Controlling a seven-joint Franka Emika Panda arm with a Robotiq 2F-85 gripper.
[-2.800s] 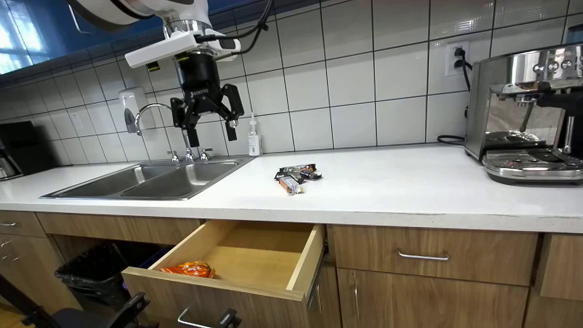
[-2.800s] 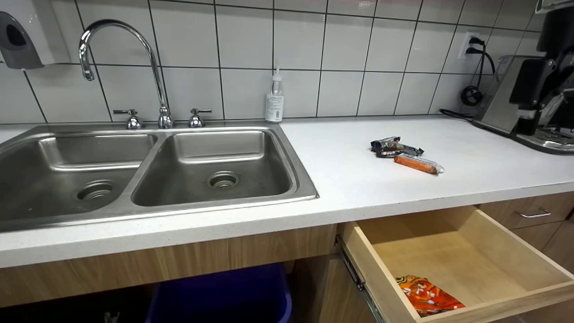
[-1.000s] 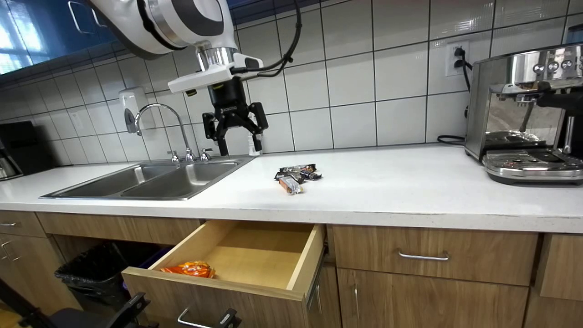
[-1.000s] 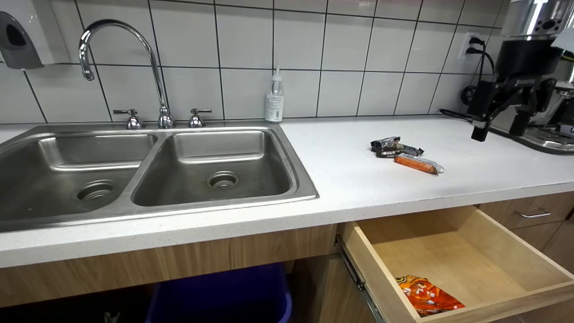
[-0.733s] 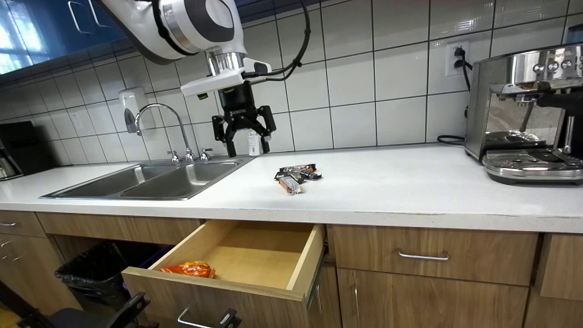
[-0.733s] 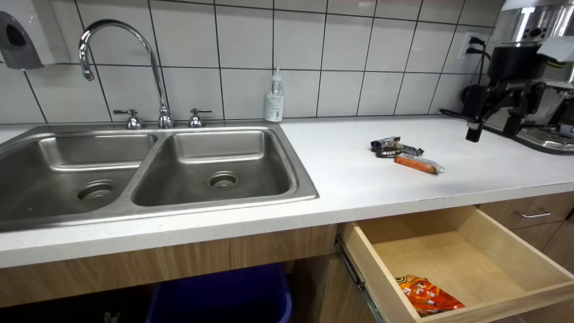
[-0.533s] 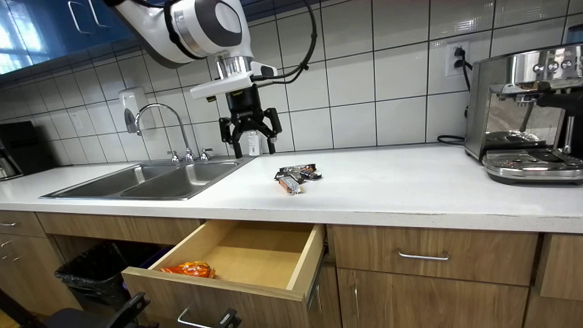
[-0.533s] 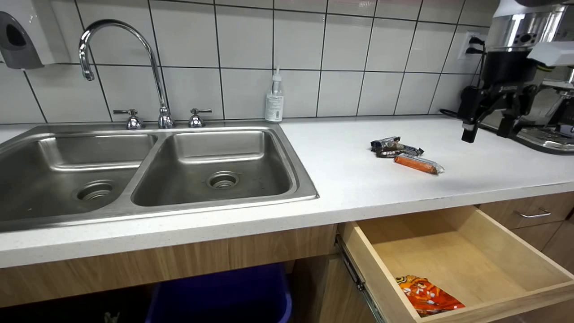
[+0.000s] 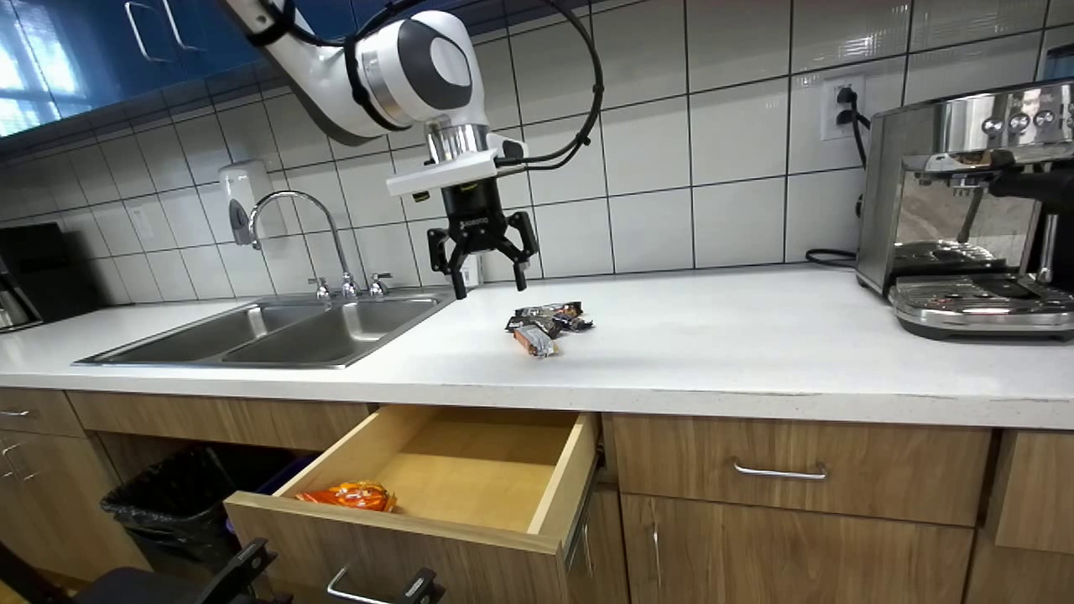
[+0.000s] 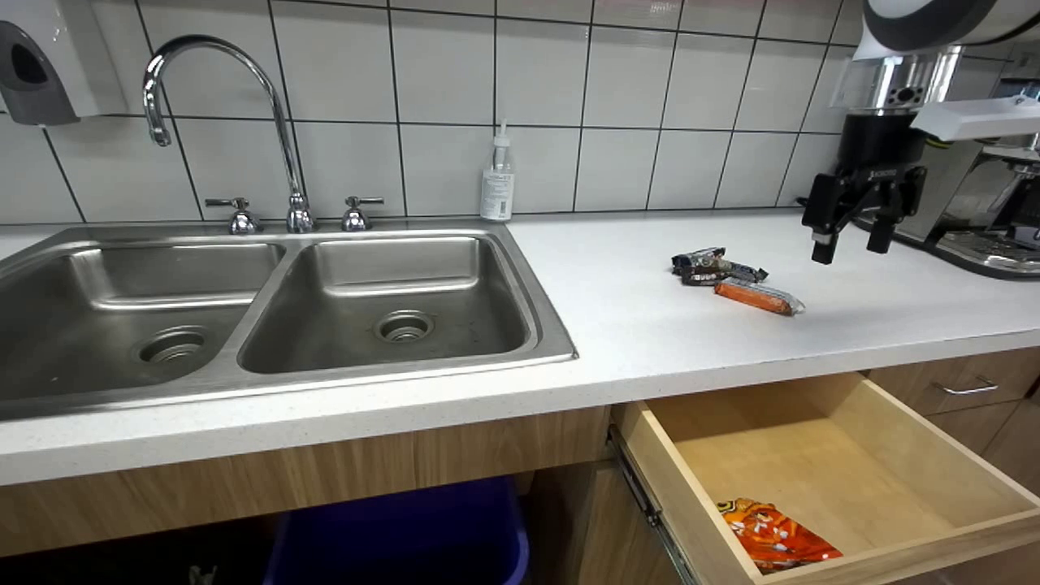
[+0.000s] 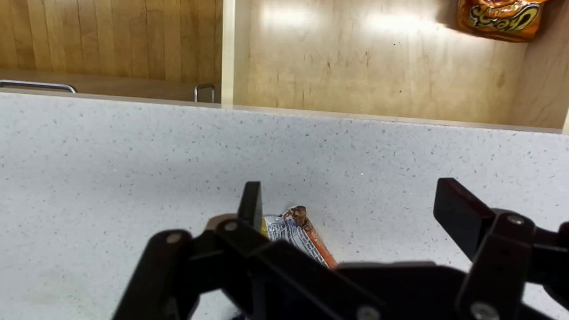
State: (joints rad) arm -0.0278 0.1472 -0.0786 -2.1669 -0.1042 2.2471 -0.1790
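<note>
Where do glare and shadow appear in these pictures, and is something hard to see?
In the wrist view, two glare patches on the floor of the open drawer, shadow beside the orange snack bag, the gripper nearly black and partly hiding a wrapped bar; in an exterior view, whitish glare on the blue wall cabinet.

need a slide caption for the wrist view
Open jaws over a white counter, a wrapped snack bar partly hidden behind them, and a drawer holding an orange packet.

Above the white speckled countertop (image 9: 713,335), I see the white-and-grey jointed robot arm (image 9: 419,71) slant down to its silver cylindrical metal wrist (image 9: 457,141), the black two-fingered gripper (image 9: 490,290) hanging below, pointing downward, jaws spread wide.
</note>
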